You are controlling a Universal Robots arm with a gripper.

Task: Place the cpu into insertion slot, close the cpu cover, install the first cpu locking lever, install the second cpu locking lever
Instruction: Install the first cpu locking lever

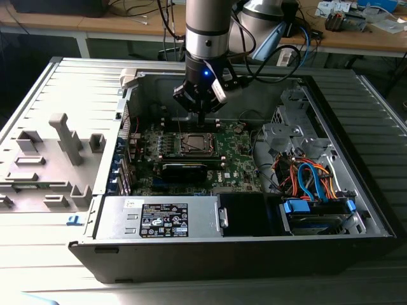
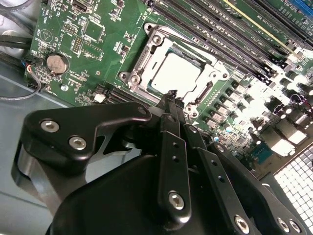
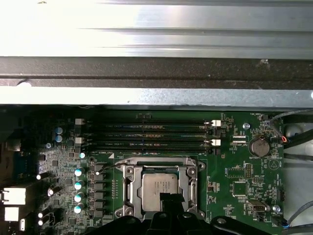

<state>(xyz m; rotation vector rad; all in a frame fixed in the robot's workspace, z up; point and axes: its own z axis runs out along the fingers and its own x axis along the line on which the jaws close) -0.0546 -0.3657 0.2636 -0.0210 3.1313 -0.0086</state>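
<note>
Silvery cpu (image 2: 175, 74) seated under cover (image 2: 146, 46); jaws closed above

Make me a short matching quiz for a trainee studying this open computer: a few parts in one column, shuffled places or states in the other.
Things:
1. cpu
2. cpu cover
3. gripper
4. coin battery

Descriptions:
A. hovering just over the socket's edge
B. closed, framing the chip
C. lying in the insertion slot
D. round, on the green board beside the socket

Pairs: 1-C, 2-B, 3-A, 4-D
</note>
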